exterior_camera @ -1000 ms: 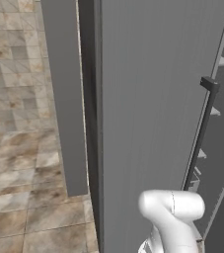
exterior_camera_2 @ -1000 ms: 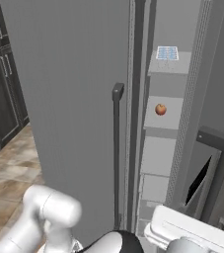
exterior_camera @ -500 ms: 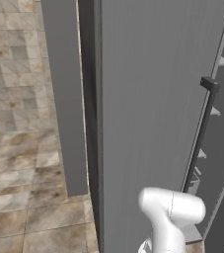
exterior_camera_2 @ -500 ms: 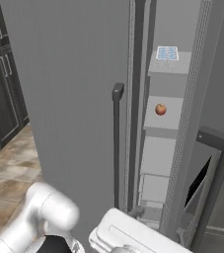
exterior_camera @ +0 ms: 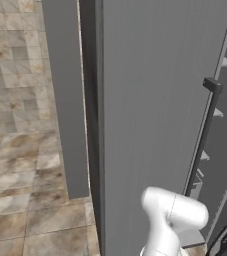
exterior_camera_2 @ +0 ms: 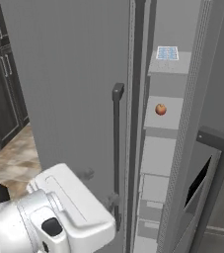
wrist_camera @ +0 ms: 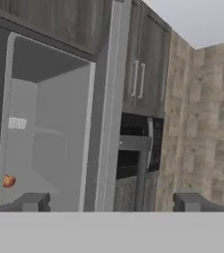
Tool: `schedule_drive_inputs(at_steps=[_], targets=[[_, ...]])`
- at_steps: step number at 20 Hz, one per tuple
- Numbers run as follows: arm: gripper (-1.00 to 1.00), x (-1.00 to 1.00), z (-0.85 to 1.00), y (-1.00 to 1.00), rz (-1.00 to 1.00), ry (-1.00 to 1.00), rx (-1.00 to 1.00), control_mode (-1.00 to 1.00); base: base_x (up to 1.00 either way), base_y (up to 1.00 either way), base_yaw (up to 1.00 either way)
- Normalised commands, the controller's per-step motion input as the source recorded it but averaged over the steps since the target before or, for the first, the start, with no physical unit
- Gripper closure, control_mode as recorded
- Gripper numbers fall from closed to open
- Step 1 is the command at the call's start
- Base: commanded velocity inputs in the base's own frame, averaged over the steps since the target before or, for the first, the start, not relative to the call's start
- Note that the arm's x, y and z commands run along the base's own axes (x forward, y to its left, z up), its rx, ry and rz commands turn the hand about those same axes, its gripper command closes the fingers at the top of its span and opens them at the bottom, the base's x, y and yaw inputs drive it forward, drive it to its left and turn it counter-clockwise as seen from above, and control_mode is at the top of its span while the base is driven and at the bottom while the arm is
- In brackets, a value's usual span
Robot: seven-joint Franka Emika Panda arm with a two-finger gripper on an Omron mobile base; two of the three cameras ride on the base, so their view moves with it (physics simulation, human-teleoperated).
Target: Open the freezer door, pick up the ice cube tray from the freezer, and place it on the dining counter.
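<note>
Jaws stand wide apart on your gripper (wrist_camera: 111,202), with nothing between the tips; through the hand view you look past them at the freezer (wrist_camera: 39,123) interior and a door edge standing open.

Out from there, in the right base view, the closed fridge door (exterior_camera_2: 69,84) with its dark bar handle (exterior_camera_2: 117,148) sits just ahead of the arm, and the gap beside it shows pale shelves. The ice cube tray (exterior_camera_2: 167,53) lies on a high shelf, well above a small red fruit (exterior_camera_2: 160,109) one shelf down. A second door (exterior_camera_2: 217,163) stands to the right of the opening.

Your risk is the reach. If you drive the hand in as things stand, the wrist or forearm could catch a door edge or the handle. The tray sits high and flat; coming at it level may push it back along the shelf instead of gripping it. I'd judge the freezer door is open wide enough already.
</note>
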Motion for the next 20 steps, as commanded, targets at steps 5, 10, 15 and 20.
schedule_drive_inputs(at_steps=[5, 10, 15, 20], targets=[[-1.0, 0.28, 0.34, 0.65, -0.35, 0.0, 0.0, -1.0, 0.0, 0.0, 0.0], [-1.0, 0.7, 0.05, 0.23, -0.41, 0.0, 0.0, -1.0, 0.0, 0.0, 0.0], [-1.0, 0.81, 0.0, -0.11, -0.33, -0.04, 0.07, -1.0, 0.0, 0.0, 0.0], [-1.0, 0.62, -0.14, -0.59, -0.14, -0.13, 0.1, -1.0, 0.0, 0.0, 0.0]])
